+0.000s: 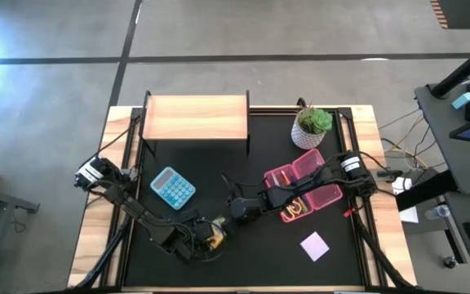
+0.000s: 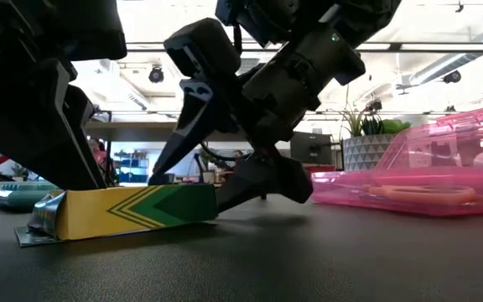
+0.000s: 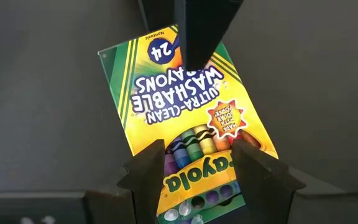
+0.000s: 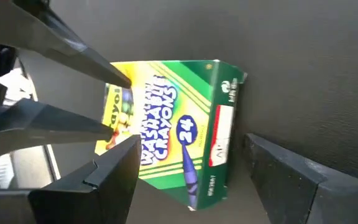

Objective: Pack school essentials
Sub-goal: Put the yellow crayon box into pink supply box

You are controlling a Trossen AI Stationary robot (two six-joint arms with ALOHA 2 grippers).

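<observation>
Landmark for all positions: the pink pencil case, lying open on the black mat, right of centre.

Far left of the case: a blue calculator, flat on the mat, untouched and not packed.

Left of the case, near the front edge: the Crayola crayon box lies flat on the mat. The left gripper is over the box's top face at its Crayola end, both fingertips inside the side edges. The box is not lifted in the low view; its base rests on the mat.

Between box and case: the right gripper has its jaws spread wide, straddling the box's closed end from the case side. No contact is visible on either finger, so I read this as a handover or joint reposition just starting.

Inside the case: yellow-handled scissors and some thin items I cannot identify. Judged partly packed.

Behind the case: potted plant, not part of the job.

Front right of the case: lilac note pad, loose on the mat.

Remaining, by my estimate: crayon box, note pad, case lid.
</observation>
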